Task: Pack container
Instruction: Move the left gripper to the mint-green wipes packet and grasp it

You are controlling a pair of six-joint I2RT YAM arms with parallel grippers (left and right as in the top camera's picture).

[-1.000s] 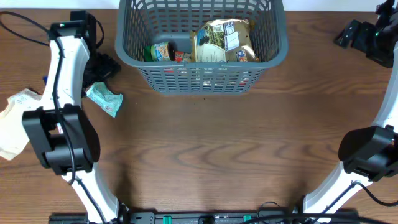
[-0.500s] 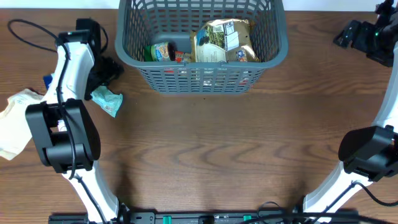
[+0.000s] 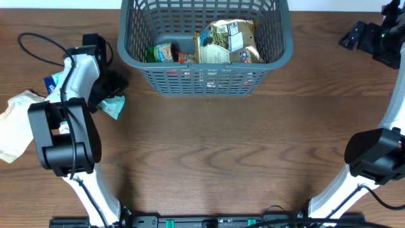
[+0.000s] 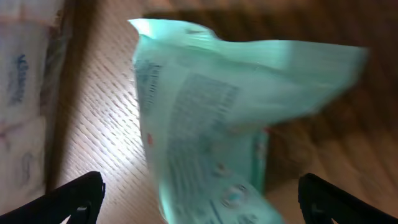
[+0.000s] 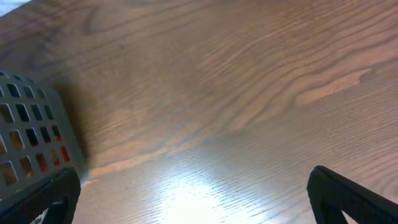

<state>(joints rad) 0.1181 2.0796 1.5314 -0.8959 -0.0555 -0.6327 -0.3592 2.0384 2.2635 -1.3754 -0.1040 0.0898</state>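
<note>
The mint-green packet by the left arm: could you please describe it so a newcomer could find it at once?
Start at the big grey-blue container and look past its left front corner, where the left arm reaches. The mint-green packet lies on the wood beside that arm. It is the only green wrapper; its neighbours are a cream bag and a blue pack.

Grey plastic basket (image 3: 205,76); glossy mint packet (image 4: 217,118); wood-grain table (image 3: 221,145).

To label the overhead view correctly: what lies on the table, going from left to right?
Crumpled cream bag → mint-green packet → grey-blue container, holding a green can, then a brown pouch.
</note>
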